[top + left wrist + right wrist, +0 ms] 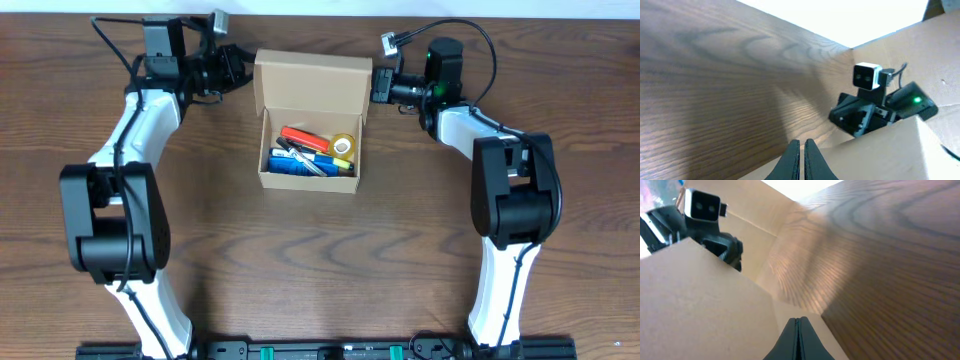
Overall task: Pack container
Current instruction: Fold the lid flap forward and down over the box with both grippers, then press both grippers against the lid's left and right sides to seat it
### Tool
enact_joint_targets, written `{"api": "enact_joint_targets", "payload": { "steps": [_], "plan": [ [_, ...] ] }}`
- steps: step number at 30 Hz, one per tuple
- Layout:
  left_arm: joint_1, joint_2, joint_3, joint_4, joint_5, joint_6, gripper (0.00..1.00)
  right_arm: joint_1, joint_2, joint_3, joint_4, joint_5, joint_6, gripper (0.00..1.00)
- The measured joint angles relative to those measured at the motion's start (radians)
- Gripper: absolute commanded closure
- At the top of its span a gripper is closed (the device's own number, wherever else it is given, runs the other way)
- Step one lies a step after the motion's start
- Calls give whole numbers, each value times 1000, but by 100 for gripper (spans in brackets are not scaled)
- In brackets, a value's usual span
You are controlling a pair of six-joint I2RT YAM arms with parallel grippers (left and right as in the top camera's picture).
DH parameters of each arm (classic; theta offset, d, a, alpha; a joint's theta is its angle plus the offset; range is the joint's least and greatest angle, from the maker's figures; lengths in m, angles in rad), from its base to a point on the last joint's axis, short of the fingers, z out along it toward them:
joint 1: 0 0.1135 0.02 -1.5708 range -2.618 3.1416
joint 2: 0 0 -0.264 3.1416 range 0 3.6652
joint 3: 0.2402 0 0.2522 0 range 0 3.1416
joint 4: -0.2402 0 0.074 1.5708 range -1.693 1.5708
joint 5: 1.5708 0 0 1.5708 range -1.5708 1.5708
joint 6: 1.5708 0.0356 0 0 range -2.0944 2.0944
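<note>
A brown wood-grain worktop (320, 250) fills the view, with a black rail (320, 350) along its near edge. Toward the middle of the far edge, inside the container (310, 85), a red marker (305, 137), a blue marker (290, 165) and a yellowish roll (343, 145) lie bunched together.

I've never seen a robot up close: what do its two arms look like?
The left arm and right arm have white shells between black joint housings. Each ends in slim black fingers, with a small silver-faced camera block at the wrist and black cables looping behind. A green light glows on the right wrist.
</note>
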Motion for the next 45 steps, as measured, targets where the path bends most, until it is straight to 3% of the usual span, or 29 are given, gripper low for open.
{"api": "enact_joint_targets", "payload": {
  "steps": [9, 16, 27, 36, 45],
  "plan": [
    [0, -39, 0, -19, 81, 36, 94, 0, -84, 0, -4, -50, -39, 98],
    [0, -51, 4, -200, 106, 140, 94, 0, -187, 0, -112, -61, -100, 98],
    [0, -166, 9, -584, -27, 410, 94, 32, -317, 3, -768, 124, -455, 98],
    [-27, -291, 10, -858, -233, 602, 94, 131, -500, 3, -1076, 371, -653, 99],
    [-103, -332, 5, -920, -395, 684, 94, 249, -564, -6, -1255, 614, -710, 98]
  ]
}}
